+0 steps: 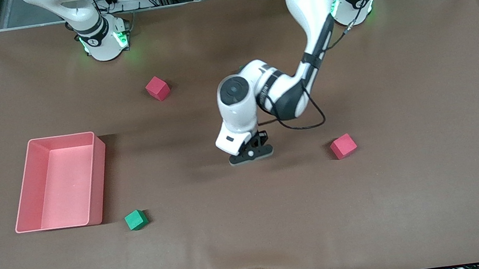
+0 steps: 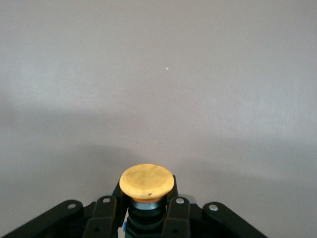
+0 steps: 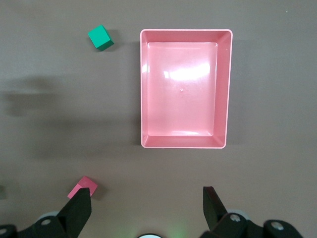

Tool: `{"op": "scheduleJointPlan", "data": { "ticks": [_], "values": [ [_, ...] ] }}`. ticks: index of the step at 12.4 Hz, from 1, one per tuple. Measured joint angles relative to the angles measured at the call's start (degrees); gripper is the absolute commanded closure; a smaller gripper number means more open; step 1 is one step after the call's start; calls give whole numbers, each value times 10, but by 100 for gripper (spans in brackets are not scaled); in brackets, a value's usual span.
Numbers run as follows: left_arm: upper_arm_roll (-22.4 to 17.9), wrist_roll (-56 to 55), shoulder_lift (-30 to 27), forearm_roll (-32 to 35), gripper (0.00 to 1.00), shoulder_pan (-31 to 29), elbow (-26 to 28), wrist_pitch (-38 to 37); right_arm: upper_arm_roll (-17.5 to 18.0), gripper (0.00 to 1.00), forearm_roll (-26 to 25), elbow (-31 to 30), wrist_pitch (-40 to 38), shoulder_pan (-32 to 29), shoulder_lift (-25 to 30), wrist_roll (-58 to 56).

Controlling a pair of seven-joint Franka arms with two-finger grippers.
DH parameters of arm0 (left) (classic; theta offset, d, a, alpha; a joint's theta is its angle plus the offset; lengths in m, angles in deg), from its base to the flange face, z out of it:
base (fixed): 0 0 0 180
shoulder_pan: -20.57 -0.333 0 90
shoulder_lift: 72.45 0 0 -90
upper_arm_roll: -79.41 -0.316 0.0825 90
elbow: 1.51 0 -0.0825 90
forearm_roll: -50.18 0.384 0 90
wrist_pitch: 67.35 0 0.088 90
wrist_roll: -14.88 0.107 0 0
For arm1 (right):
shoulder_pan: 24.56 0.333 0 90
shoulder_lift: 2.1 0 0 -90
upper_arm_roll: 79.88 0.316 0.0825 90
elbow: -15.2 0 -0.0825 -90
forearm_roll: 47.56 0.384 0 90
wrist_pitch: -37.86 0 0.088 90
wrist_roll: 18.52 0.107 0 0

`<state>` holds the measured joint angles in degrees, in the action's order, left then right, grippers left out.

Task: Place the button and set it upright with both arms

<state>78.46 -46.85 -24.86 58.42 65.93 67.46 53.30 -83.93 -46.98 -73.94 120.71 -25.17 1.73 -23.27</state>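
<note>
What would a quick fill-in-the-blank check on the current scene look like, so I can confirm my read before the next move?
1. The left gripper is shut on the ____, whose cap is orange.
2. The right gripper hangs open above the pink ____.
3. The cube nearest the front camera is ____ in colour.
4. The pink bin holds ____ cubes.

Missing words: button; bin; green; no

Orange-capped button [image 2: 146,182] in left gripper [image 2: 147,210]
</note>
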Motion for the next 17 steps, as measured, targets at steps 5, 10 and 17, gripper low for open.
{"op": "scheduleJointPlan", "data": {
  "ticks": [5, 10, 17],
  "values": [
    [-1, -239, -17, 103, 97, 44, 0, -47, 0, 0, -3, -3, -8, 0, -4, 1],
    [-12, -408, -14, 298, 95, 133, 8, -152, 1, 0, -20, 0, 13, 1, -5, 1],
    [-16, -634, 38, 473, 93, 208, 18, -232, 3, 0, -4, 8, 33, 3, -13, 1]
  ]
}}
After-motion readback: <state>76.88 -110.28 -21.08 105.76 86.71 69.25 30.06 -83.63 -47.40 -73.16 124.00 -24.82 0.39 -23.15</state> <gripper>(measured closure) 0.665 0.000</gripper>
